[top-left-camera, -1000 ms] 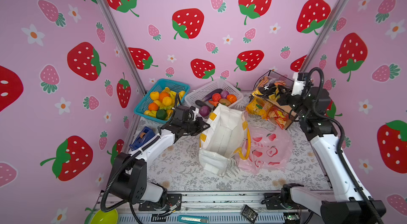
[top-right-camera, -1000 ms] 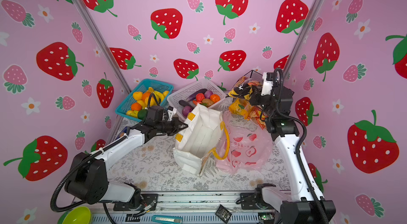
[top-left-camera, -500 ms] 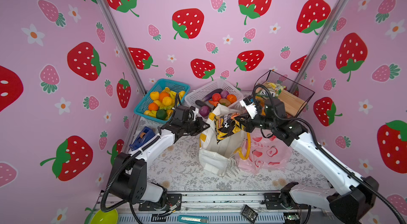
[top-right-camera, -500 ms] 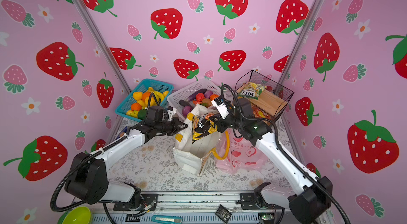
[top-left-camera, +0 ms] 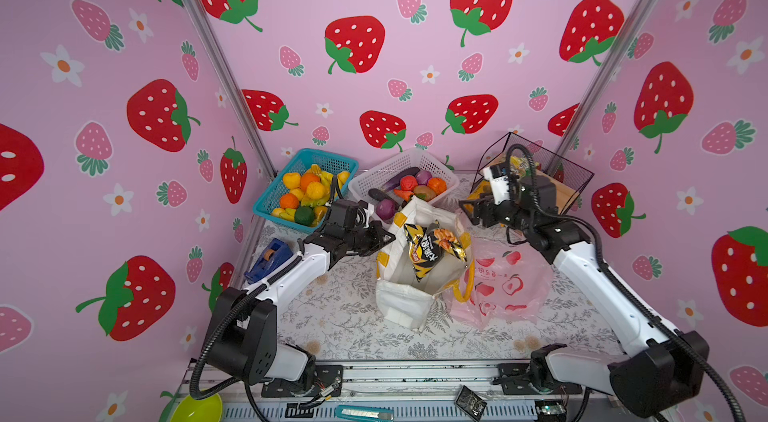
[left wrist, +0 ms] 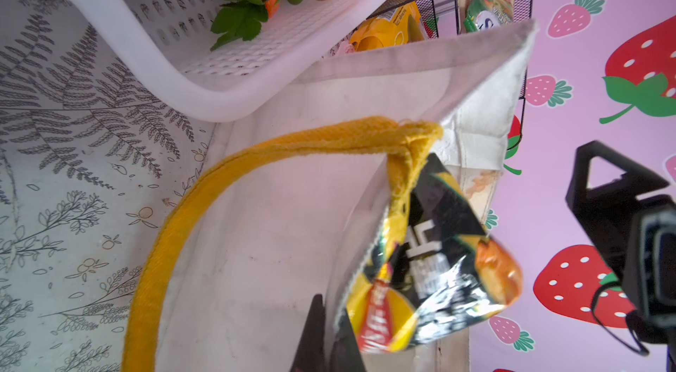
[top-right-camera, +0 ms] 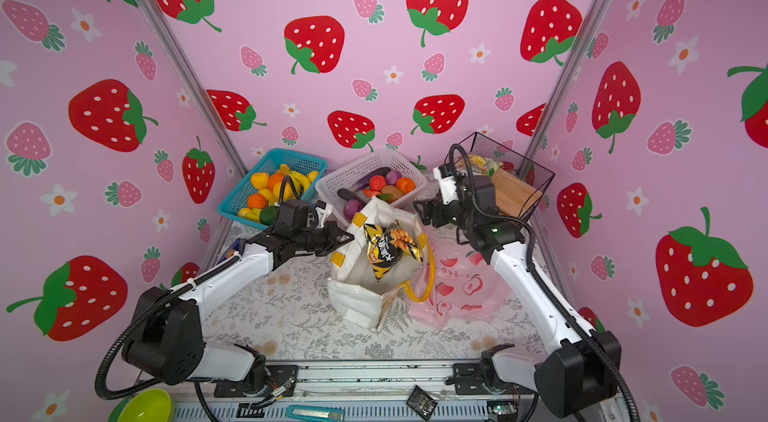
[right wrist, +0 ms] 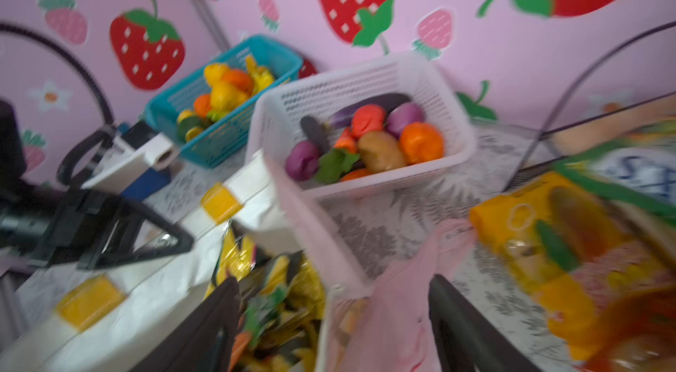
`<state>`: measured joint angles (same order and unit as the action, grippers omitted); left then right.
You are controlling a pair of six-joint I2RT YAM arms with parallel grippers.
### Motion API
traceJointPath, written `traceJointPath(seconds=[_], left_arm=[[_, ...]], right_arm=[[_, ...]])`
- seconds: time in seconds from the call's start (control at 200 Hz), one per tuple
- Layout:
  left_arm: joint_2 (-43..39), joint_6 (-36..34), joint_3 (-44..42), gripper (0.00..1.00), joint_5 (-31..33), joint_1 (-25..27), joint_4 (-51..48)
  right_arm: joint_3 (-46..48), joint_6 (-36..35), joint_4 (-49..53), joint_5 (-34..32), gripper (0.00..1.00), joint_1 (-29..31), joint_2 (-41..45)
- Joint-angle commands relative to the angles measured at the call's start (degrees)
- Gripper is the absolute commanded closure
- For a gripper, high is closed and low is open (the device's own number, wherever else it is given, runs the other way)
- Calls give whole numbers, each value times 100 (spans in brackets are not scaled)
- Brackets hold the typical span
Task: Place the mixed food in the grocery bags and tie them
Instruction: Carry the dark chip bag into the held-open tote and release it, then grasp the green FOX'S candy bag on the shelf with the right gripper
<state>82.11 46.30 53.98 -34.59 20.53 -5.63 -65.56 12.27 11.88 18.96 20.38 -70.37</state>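
The white tote (top-left-camera: 399,299) with yellow handles (left wrist: 256,154) stands mid-table in both top views (top-right-camera: 353,303). My left gripper (top-left-camera: 388,238) is shut on its near rim, the fabric pinched between the jaws in the left wrist view (left wrist: 325,337). A black-and-yellow snack packet (top-left-camera: 432,249) pokes out of the tote's mouth (left wrist: 431,271). My right gripper (top-left-camera: 467,212) hangs open and empty just behind the tote, its fingers (right wrist: 219,315) wide apart. The pink plastic bag (top-left-camera: 507,278) lies crumpled right of the tote (right wrist: 395,315).
A white basket (top-left-camera: 374,181) of toy vegetables and a blue basket (top-left-camera: 307,154) of fruit stand at the back. A black wire basket (top-left-camera: 552,166) with more snack packets (left wrist: 486,4) sits back right. A blue tape dispenser (top-left-camera: 268,258) lies at the left.
My right gripper carried the black-and-yellow packet from the wire basket to the tote, opened and let it go, then drew back toward the right. The left gripper stayed on the rim.
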Motion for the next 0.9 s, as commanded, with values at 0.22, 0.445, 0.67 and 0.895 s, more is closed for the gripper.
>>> traceJointPath(seconds=[0.22,0.445,0.67,0.895], left_arm=[[-1,-25,59,100,-79,34,-54],[-55,4,16,100,-65,49,9],[-133,-7,16,100,-14,115,-17],[-94,-16,34,100,-17,131,-9]], right_arm=[[-40,390,-27,-1424,15,-157,-82],[-761,741,-365,-2234,9,-1204,-1248],[-1802,1197,-448,-1997,6,-1911,-2698],[-2492,1526,-450,-1195,13,-2152,-3690]])
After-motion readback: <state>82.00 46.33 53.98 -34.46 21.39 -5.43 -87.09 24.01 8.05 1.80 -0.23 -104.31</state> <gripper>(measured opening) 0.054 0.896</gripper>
